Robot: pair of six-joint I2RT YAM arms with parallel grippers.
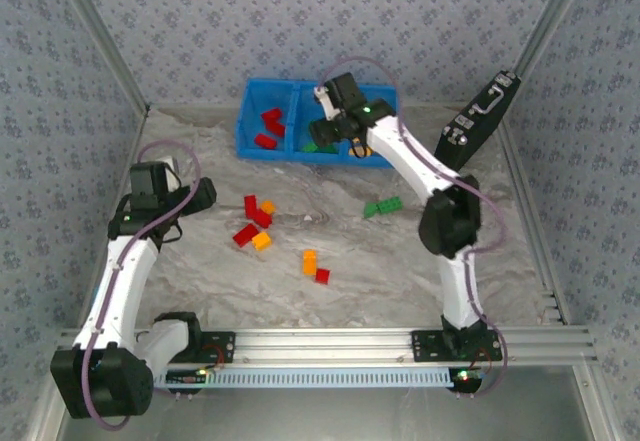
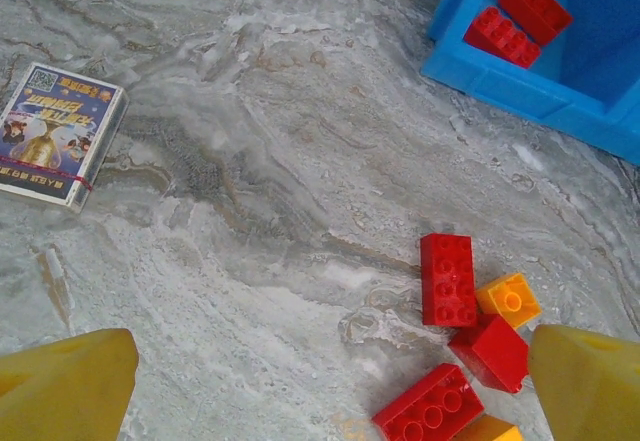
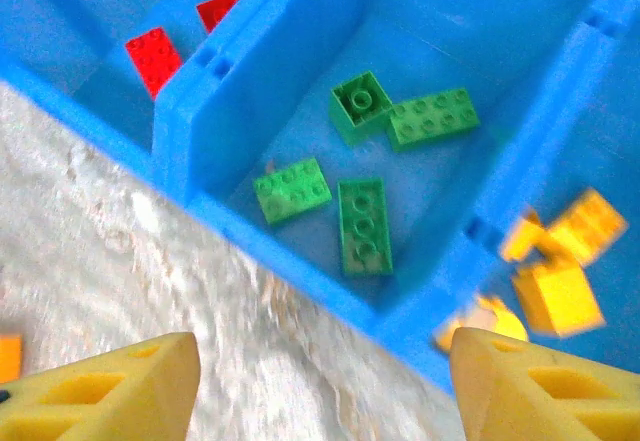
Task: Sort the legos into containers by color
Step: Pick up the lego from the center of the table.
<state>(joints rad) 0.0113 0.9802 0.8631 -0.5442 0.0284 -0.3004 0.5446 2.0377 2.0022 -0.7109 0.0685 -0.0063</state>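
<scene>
The blue bin (image 1: 247, 119) stands at the back of the table, with three compartments side by side. Red legos (image 3: 153, 59) lie in its left compartment, several green legos (image 3: 363, 223) in the middle one and yellow legos (image 3: 555, 296) in the right one. My right gripper (image 1: 335, 136) hovers open over the bin's front wall (image 3: 300, 261) at the middle compartment, with nothing between its fingers (image 3: 150, 386). My left gripper (image 2: 330, 371) is open above the table, just left of a cluster of red legos (image 2: 447, 279) and two orange legos (image 2: 509, 299).
Loose on the table are green, orange and red legos (image 1: 322, 275). A printed card (image 2: 55, 133) lies to the left. A black case (image 1: 478, 121) leans at the back right. Metal rails edge the table.
</scene>
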